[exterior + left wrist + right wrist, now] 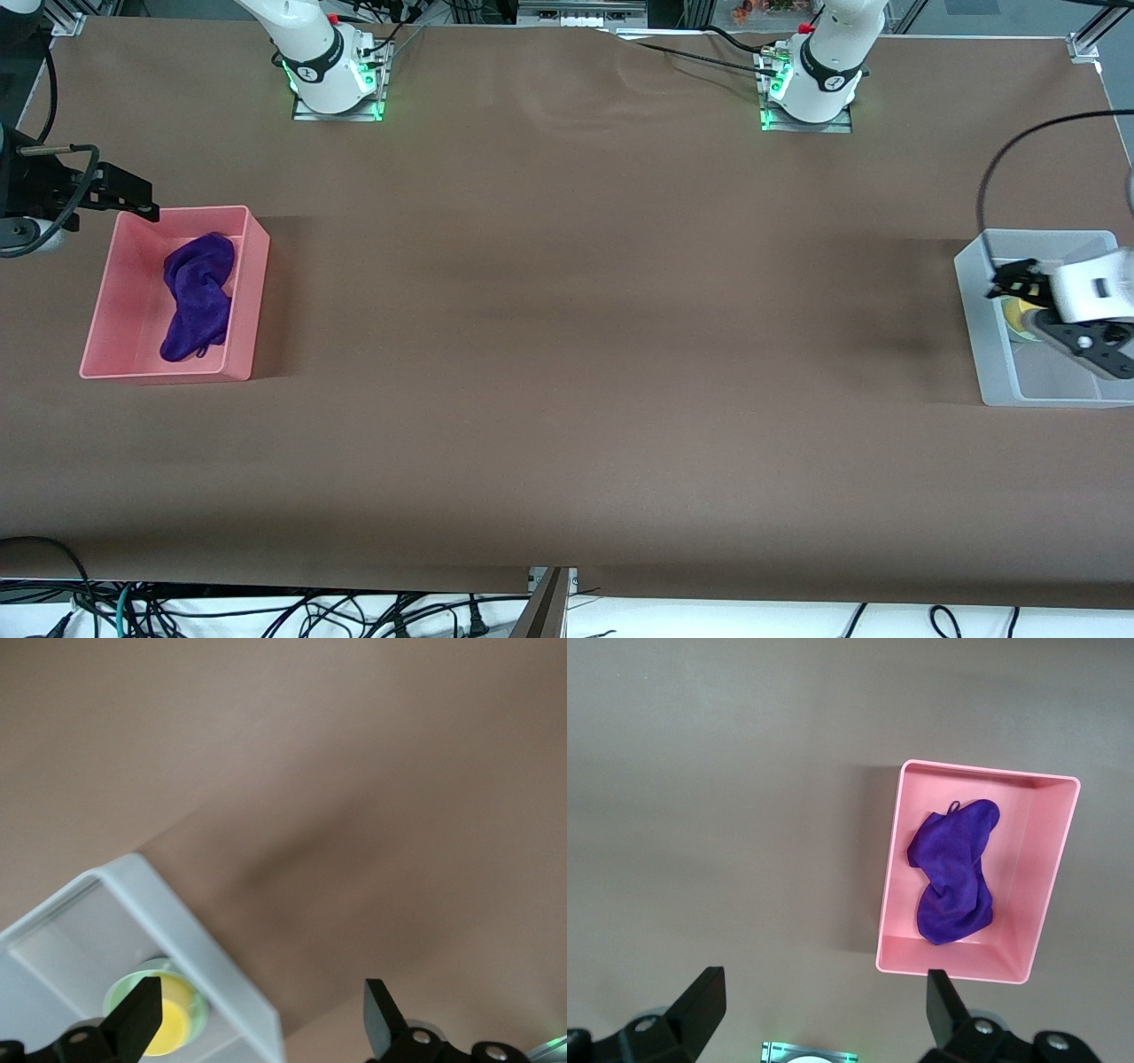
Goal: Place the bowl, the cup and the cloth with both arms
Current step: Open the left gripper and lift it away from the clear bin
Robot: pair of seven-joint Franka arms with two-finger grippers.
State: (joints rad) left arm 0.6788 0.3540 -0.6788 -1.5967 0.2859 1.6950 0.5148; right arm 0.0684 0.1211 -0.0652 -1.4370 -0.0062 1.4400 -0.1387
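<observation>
Brown counter [567, 354], both bins loaded. Left end effector [257, 1019], fingers apart and empty, hangs over the clear bin [974, 301] wall; directly below sit the yellow cup [173, 1028] nested in the mint bowl [120, 992]. Risk: a careless retreat could clip the wall. Right end effector [824, 1010], spread and empty, hovers off the pink bin [890, 904] holding the purple cloth [952, 873].

Purple cloth [197, 297] in a pink bin [102, 306]; yellow cup [170, 1028] inside mint-green bowl [119, 993], pale grey bin [982, 306], brown table [567, 354].

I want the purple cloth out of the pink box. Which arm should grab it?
Probably the right arm. Its open end effector hangs beside the pink box holding the cloth; the left end effector is over the white bin.
</observation>
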